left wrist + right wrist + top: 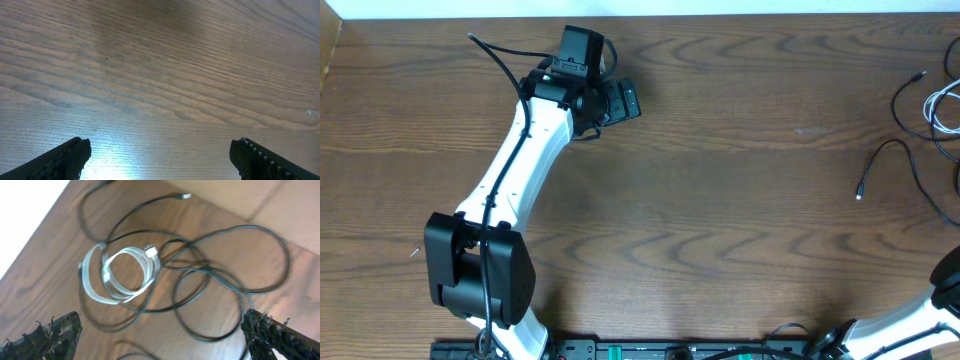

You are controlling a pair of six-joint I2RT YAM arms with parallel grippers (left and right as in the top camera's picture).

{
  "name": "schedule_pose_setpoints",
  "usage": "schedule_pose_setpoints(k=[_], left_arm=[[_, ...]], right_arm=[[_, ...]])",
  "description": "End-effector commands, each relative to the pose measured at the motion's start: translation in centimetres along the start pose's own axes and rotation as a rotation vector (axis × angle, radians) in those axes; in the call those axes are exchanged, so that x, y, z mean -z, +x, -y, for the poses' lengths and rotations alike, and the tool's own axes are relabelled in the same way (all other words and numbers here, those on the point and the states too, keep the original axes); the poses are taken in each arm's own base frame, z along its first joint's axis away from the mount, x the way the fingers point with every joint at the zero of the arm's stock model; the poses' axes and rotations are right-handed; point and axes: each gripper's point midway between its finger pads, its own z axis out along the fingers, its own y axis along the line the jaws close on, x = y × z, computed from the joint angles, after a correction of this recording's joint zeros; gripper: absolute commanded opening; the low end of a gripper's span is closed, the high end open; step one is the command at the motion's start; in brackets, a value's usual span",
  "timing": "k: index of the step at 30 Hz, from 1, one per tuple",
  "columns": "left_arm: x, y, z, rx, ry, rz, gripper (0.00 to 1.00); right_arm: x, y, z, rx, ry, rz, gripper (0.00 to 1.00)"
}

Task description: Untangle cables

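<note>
Light, limp black cables [227, 284] threading the coiled white cable [114, 298] look best pinched near a free plug [184, 196]; right claw [160, 332] and left claw [160, 152] both gape wide, empty.

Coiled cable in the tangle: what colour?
White coiled cable, among black cables; right wrist view shows it best.

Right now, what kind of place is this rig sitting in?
Probably a robotics lab or test bench, not a home. A wood-grain table has a white-and-black left arm and right arm based at its near edge, with tangled black cables and a coiled white cable as the workpiece.
</note>
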Motion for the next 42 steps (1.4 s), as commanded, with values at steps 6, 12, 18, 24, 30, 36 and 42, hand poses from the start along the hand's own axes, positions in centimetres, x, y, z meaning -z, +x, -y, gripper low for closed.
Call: schedule_pose_setpoints(k=[6, 12, 18, 24, 30, 36, 42], left_arm=[[0.3, -0.3, -0.3, -0.002, -0.011, 0.014, 0.95], [0.3, -0.3, -0.3, -0.002, -0.011, 0.014, 0.95], [0.3, -0.3, -0.3, -0.002, -0.011, 0.014, 0.95], [0.3, -0.3, -0.3, -0.002, -0.011, 0.014, 0.95], [0.3, -0.3, -0.3, -0.002, -0.011, 0.014, 0.95], [0.3, -0.3, -0.3, -0.002, -0.011, 0.014, 0.95], [0.3, -0.3, -0.3, -0.002, -0.011, 0.014, 0.95]], right_arm=[[10.2, 2.6, -11.1, 0.345, -0.415, 0.016, 0.99], [17.1, 7.8, -15.8, 0.536, -0.549, -0.022, 0.99], [22.9, 13.5, -17.2, 0.619, -0.624, -0.118, 0.99], [25.7, 19.0, -15.7, 0.663, -0.626, -0.304, 0.99], [25.9, 20.6, -14.6, 0.666, -0.597, -0.383, 0.99], [25.9, 20.6, -14.7, 0.667, -0.597, -0.381, 0.99], [25.0, 20.3, -14.1, 0.683, -0.536, -0.367, 0.99]])
